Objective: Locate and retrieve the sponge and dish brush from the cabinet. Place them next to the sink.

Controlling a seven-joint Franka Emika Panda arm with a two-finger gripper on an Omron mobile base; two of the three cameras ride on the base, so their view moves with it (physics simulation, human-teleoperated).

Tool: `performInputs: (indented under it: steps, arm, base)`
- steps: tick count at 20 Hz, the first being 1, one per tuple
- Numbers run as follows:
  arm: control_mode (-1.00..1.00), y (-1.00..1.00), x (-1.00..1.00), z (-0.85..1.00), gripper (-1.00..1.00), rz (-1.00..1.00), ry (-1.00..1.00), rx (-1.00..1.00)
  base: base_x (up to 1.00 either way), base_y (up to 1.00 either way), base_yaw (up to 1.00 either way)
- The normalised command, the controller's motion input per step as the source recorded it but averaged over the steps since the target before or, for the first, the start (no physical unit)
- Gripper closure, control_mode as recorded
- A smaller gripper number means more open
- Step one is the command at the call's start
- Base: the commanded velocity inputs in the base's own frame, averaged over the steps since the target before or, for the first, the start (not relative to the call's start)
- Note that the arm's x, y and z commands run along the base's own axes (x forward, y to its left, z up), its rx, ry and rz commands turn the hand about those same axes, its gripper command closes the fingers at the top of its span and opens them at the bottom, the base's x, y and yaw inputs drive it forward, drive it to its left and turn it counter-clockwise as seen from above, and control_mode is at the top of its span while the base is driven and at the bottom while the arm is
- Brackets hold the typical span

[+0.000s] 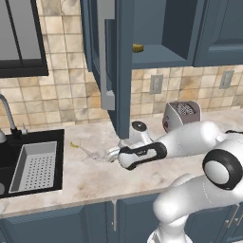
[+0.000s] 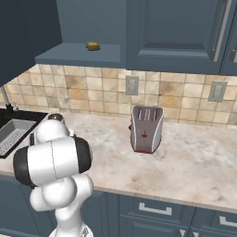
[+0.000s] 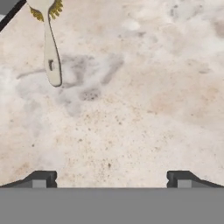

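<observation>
Two dark fingertips of the claw (image 3: 111, 178) stand wide apart with nothing between them, low over bare marble. In the left base view the claw (image 1: 110, 154) sits at the end of the outstretched arm, near the middle of the counter (image 1: 142, 175).

Just beyond it lies the dish brush (image 3: 49, 41), flat on the marble, its yellow bristle end toward the sink (image 1: 31, 163) and close to the basin's counter-side edge. So that half of the job looks done.

Up in the open cabinet (image 1: 161, 33) the sponge (image 1: 137, 48) rests on the shelf set back from its front edge.

Risk, as I judge it: rising to the shelf, the arm could strike the open cabinet door (image 1: 124, 66) hanging directly above, or a sideways sweep could knock the brush into the basin.
</observation>
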Motion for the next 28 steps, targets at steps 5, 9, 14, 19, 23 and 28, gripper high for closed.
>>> performInputs:
  steps: [5, 9, 14, 19, 23, 28]
  arm:
    - [-1.0, -0.02, 0.0, 0.51, -1.0, -0.04, 0.23, -0.03]
    - [-1.0, -0.09, -0.11, 0.33, -1.0, -0.05, 0.14, -0.02]
    - [-1.0, -0.21, -0.09, 0.36, -1.0, -0.03, -0.01, 0.0]
    - [-1.0, -0.16, -0.08, 0.6, -1.0, 0.0, -0.03, -0.01]
    - [-1.0, -0.18, -0.15, 0.62, -1.0, 0.0, -0.03, -0.01]
    - [-1.0, -0.24, -0.3, 0.5, -1.0, -0.01, -0.1, 0.0]
  base:
    - [0.0, 0.0, 0.0]
    - [0.0, 0.0, 0.0]
    - [0.0, 0.0, 0.0]
    - [0.0, 0.0, 0.0]
    - [0.0, 0.0, 0.0]
    - [0.0, 0.0, 0.0]
